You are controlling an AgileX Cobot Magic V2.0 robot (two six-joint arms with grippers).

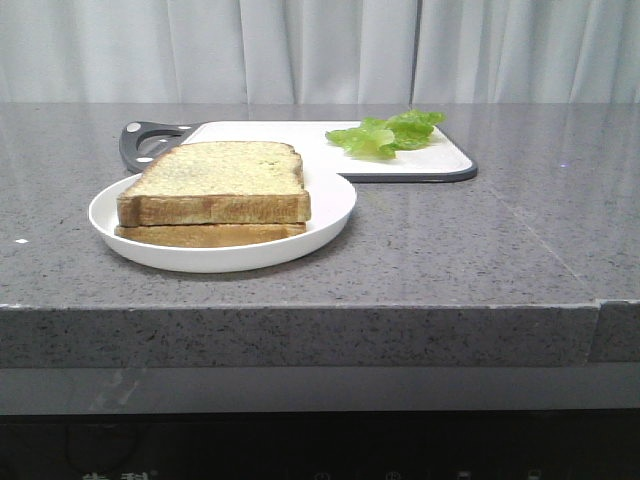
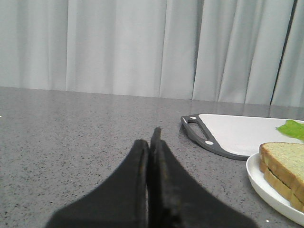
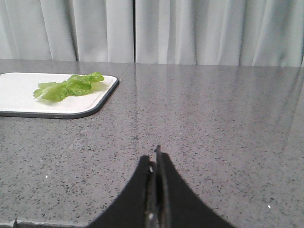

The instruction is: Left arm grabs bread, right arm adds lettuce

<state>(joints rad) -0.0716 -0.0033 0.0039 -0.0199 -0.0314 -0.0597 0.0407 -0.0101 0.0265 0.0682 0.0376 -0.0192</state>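
The thick bread [image 1: 215, 183] with a speckled yellow-green face lies on a thinner slice [image 1: 205, 235] on a white plate [image 1: 330, 215]; it also shows in the left wrist view [image 2: 285, 161]. The lettuce [image 1: 388, 133] lies on the white cutting board [image 1: 290, 135]; it also shows in the right wrist view [image 3: 69, 86]. Neither arm shows in the front view. My left gripper [image 2: 149, 142] is shut and empty over the bare counter, apart from the plate. My right gripper [image 3: 155, 159] is shut and empty over the counter, well short of the board.
The grey speckled counter [image 1: 480, 250] ends at a front edge near me. The cutting board has a dark rim and a handle [image 1: 145, 140] behind the plate. White curtains hang behind the counter.
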